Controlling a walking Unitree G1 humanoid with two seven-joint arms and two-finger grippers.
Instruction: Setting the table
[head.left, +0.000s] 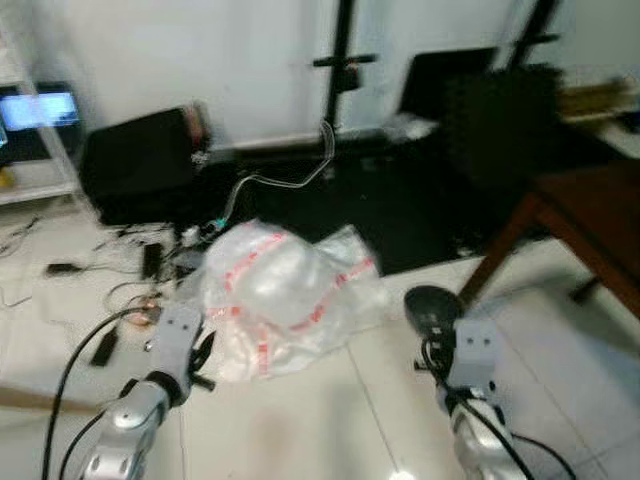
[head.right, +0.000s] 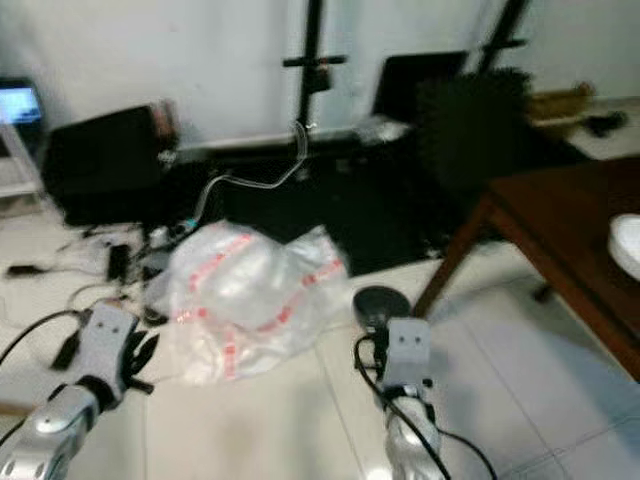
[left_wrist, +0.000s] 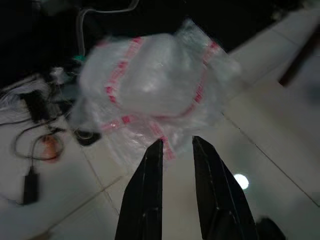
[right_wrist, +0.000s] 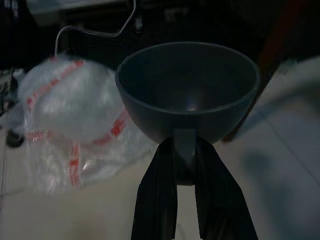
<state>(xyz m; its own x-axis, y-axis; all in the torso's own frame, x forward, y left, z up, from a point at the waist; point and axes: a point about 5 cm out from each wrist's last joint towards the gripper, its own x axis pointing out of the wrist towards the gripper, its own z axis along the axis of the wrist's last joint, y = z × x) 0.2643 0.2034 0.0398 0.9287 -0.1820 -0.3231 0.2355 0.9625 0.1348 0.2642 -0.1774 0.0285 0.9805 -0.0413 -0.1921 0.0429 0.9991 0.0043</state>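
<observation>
My right tool (right_wrist: 184, 160) is clenched on a dark bowl's (right_wrist: 187, 90) handle; my left tool (left_wrist: 177, 150) hangs empty, fingers slightly parted, above a plastic bag (left_wrist: 155, 85).

Soft, motion-blurred head views under even indoor light; small glare spot on the glossy white tiled floor (head.left: 400, 474). Dim, underexposed wrist views.

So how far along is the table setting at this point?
Early. Done: a white dish already sits on the brown table. In hand: the right gripper is shut on a dark bowl, over the floor, short of the table. Left: set it down; the left gripper is empty.
</observation>
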